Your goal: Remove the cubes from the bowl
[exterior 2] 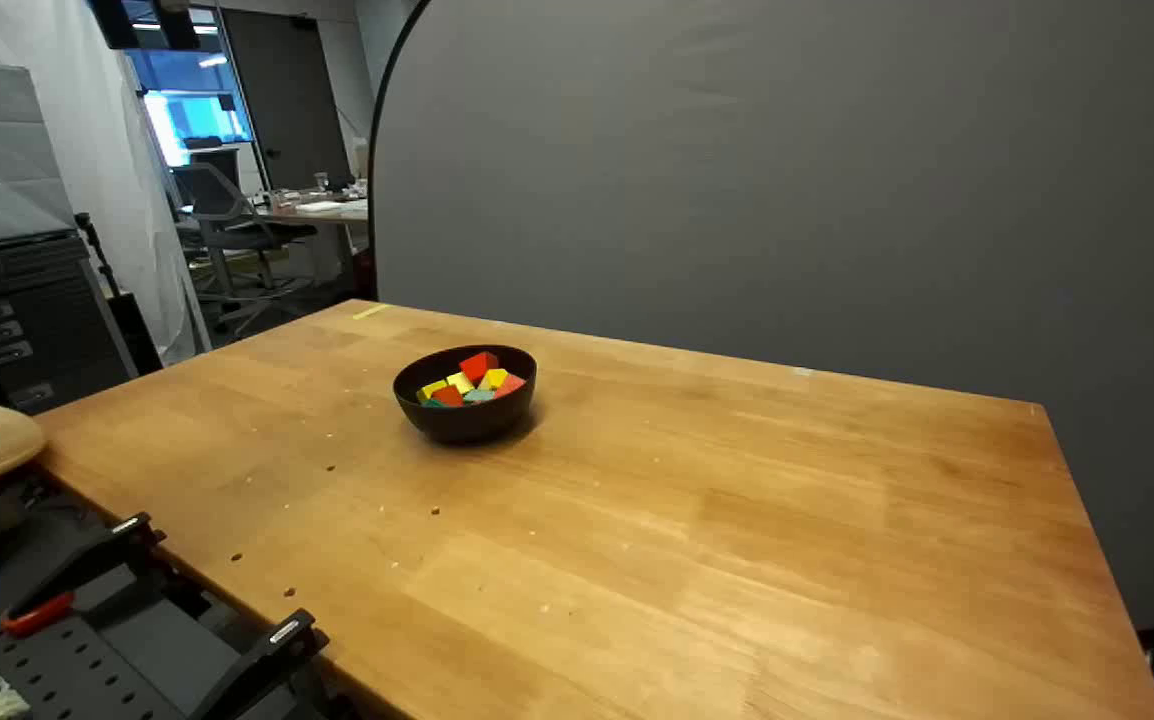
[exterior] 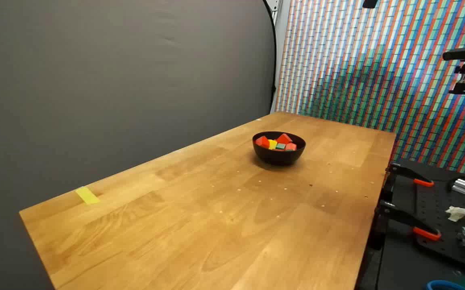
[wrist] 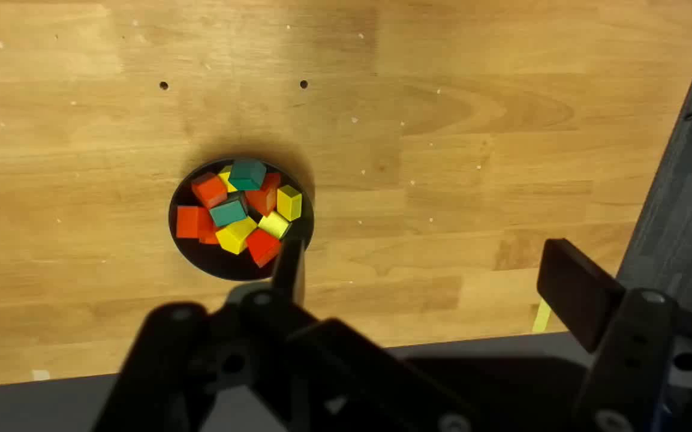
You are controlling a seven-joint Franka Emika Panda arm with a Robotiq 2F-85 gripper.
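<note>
Standing upright on the worktop [exterior: 200, 237] in both exterior views: one round black bowl [exterior: 279, 158], containing red, yellow and green cubes [wrist: 229, 213], heaped together. Hand [wrist: 427, 273], wrist view: released, spread wide. One yellow strip [exterior: 88, 195], lying flat near the worktop's edge.

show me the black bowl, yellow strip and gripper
Black bowl [exterior: 279, 158]: in an exterior view, outer wall.
Yellow strip [exterior: 88, 195]: in an exterior view, its middle.
Gripper [wrist: 433, 273]: in the wrist view, midway between its fingertips.
</note>
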